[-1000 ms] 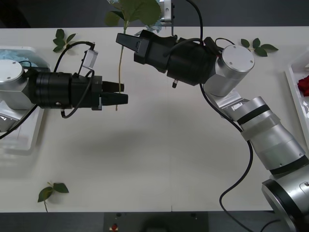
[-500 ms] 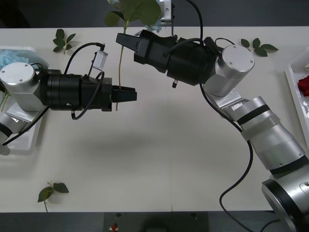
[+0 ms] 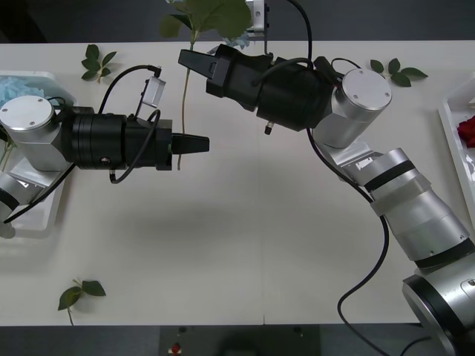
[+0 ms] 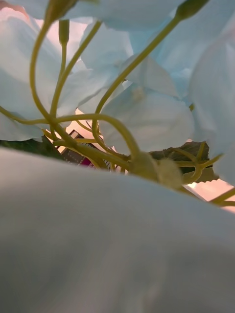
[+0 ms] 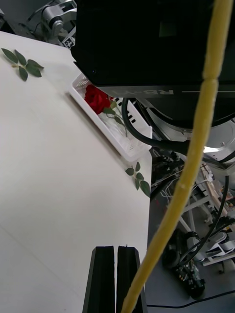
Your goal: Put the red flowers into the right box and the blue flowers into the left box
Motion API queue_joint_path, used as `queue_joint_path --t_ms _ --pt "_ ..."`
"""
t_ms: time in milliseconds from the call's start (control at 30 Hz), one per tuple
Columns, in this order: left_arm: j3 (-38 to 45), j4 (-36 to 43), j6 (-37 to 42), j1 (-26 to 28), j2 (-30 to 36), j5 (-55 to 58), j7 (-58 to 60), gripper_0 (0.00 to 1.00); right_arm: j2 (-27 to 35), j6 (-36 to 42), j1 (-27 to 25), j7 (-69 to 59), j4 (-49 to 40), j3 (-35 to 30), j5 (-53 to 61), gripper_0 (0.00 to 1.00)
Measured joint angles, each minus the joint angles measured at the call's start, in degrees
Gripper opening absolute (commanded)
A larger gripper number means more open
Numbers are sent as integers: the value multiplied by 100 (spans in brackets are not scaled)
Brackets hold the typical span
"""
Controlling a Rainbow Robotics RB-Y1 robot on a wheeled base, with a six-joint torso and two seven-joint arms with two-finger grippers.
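Vs. half a sec ago, barely anything has moved: the left hand (image 3: pixel 194 143) sits in the same spot mid-surface, only its black fingers now read as one closed point rather than a slightly split tip. From a full sec back the change is bigger, the left arm has swung out from over the left box (image 3: pixel 35 215) and up toward the stem. The left wrist view shows the two fingers (image 5: pixel 116 274) pressed flat together w/ the pale yellow-green stem (image 5: pixel 196 161) running down between them, so the left hand is closed on it. The right hand (image 3: pixel 194 61) hangs near the far edge of the white surface (image 3: pixel 252 245), w/ the blue flower's leaves (image 3: pixel 208 16) sticking up past it and the thin stem dangling down into the left hand's tip. The right hand is closed, its fingers are buried behind pale-blue petals (image 4: pixel 147 117) in its own wrist view. More blue flowers (image 3: pixel 18 87) lie in the left box at the surface's left end. A red flower (image 5: pixel 97 99) lies in the right box (image 5: pixel 115 139) at the right end. Loose leaf sprigs (image 3: pixel 96 61) are scattered near the corners.
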State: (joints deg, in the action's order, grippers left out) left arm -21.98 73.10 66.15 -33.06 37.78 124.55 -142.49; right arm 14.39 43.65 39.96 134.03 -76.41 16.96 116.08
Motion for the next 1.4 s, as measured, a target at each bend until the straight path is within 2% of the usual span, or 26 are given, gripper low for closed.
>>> queue_joint_path --t_ms 33,67,133,300,567,700,1000,1233,1400 --pt "0 0 3 0 0 5 0 0 0 0 0 1 0 0 12 24" --pt "0 0 3 0 0 8 0 0 0 0 0 2 0 0 34 39" --pt "0 0 3 0 0 39 0 0 1 0 0 5 0 0 84 58" --pt "0 0 3 0 0 79 0 0 6 0 0 17 0 0 89 73" --pt "10 0 116 0 29 79 0 0 10 0 0 116 0 -2 88 86" --pt "304 0 541 9 186 -114 0 0 40 0 0 205 0 -10 88 89" --pt "2191 3 1700 362 566 -1254 0 0 276 40 0 449 0 -10 88 92" --pt "3610 3 2608 637 793 -2375 0 0 652 513 0 627 0 -11 99 94" --pt "4764 4 3230 740 933 -3428 0 0 1127 1027 0 788 0 -11 312 99"
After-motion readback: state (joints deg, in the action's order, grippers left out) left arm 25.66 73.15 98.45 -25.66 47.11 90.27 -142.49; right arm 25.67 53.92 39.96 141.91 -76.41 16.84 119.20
